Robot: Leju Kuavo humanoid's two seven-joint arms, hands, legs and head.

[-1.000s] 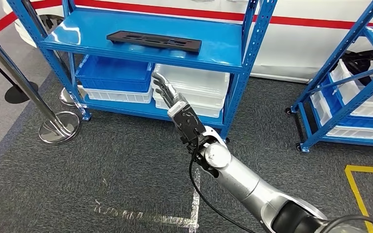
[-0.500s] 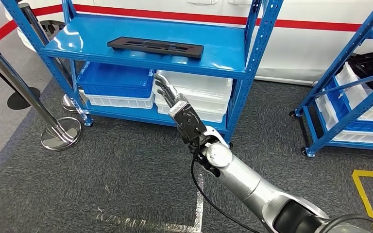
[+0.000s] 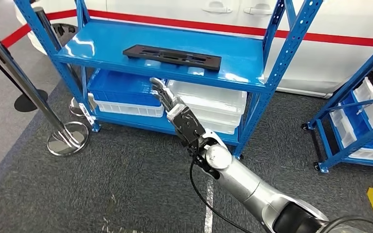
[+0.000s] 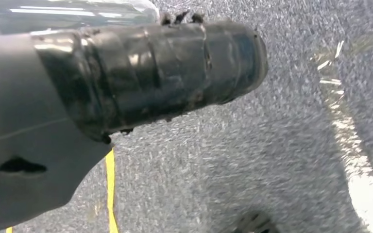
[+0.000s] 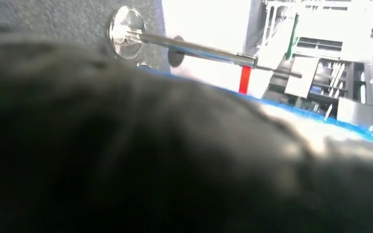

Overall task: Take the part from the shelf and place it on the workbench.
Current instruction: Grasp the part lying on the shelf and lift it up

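While the right hand [image 3: 167, 99] is raised in front of the shelf's lower tier, its fingers are seen loosely extended and apart, with nothing held or touched. The part [image 3: 172, 56] is found above and beyond it on the upper shelf [image 3: 102, 41], its long axis laid along the shelf's width. The right hand is judged to be the nearer.

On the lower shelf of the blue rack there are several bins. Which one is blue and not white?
The blue bin at the left end of the lower shelf, stacked on a white bin. The stacked bins to its right are all white.
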